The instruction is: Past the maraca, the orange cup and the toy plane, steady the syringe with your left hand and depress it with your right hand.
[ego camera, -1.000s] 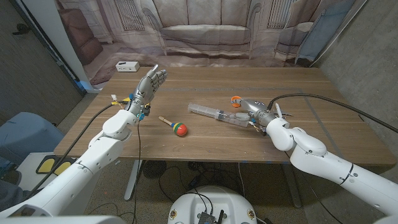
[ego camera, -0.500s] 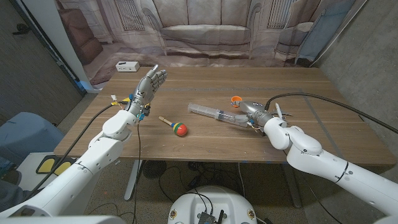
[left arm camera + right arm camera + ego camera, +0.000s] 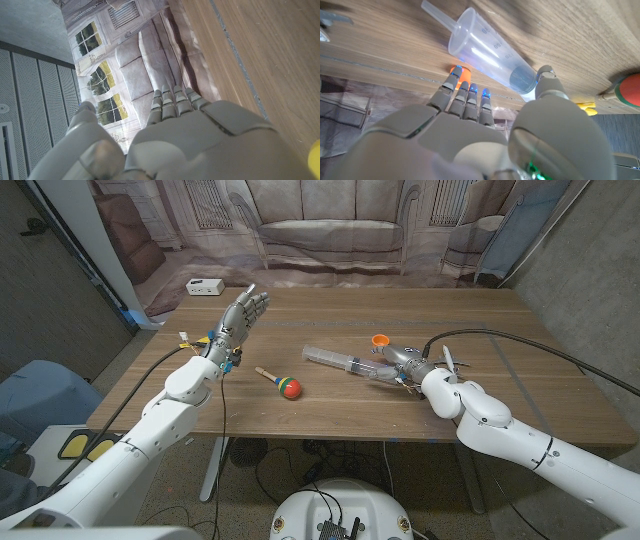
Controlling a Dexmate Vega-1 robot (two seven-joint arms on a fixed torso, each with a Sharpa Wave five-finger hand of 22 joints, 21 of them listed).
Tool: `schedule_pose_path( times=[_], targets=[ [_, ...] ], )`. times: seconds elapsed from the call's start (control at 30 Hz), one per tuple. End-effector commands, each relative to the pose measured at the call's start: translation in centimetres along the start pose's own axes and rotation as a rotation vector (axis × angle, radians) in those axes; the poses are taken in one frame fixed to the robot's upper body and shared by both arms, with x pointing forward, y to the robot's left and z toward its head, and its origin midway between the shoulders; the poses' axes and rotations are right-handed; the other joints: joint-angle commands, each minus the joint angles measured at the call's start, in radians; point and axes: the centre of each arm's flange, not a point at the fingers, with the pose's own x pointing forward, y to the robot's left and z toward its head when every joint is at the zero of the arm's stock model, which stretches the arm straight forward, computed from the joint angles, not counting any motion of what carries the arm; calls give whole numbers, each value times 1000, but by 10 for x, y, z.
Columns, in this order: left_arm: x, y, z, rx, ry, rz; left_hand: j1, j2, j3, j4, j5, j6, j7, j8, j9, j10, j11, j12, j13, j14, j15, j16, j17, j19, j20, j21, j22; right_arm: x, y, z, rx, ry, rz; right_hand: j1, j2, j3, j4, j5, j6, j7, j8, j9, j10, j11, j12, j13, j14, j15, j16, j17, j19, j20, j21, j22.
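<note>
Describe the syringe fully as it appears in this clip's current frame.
The syringe is large, clear plastic with printed graduations, lying on its side across the wooden table. Its nozzle end points toward the right hand, whose fingers sit at that end; whether they grip it is unclear. The maraca lies apart from it.

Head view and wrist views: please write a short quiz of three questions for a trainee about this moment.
1. True or false: the left hand is steadying the syringe.
2. Which object lies nearest the right hand?
A. maraca
B. syringe
C. white box
3. Fill in: the small cup beyond the syringe is ____ in colour.

Key:
1. False; it is raised over the table's left part, fingers apart, holding nothing.
2. B
3. orange
</note>
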Motion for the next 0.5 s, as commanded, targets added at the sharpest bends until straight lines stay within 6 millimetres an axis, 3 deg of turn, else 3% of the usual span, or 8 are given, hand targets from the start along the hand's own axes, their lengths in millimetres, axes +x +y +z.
schedule_pose_path(
  times=[0.03,0.13,0.5],
  targets=[
    [3,1,-2,2,21,-3,4,9,5,-3,-3,10,0,-1,5,7,0,-5,4,12,-1,-1,4,5,10,0,3,11,-2,-2,31,28,48,17,1,8,3,10,13,7,8,4,12,0,3,5,7,-2,4,0,20,-4,10,3],
    [4,1,-2,2,19,-5,4,10,5,-3,-3,10,0,-1,5,6,10,-6,4,13,-1,-1,4,5,11,0,3,13,-1,-1,26,32,47,26,1,11,5,10,21,9,10,4,22,-1,6,5,15,-2,6,0,35,-8,14,4],
    [2,1,-4,-3,19,1,4,11,5,-4,-4,10,-1,-2,5,11,4,-5,4,14,-1,-1,4,6,16,0,3,9,4,3,5,60,-11,58,-7,14,8,10,53,1,18,4,57,-8,13,5,60,-10,17,1,92,-2,25,4]
  ],
)
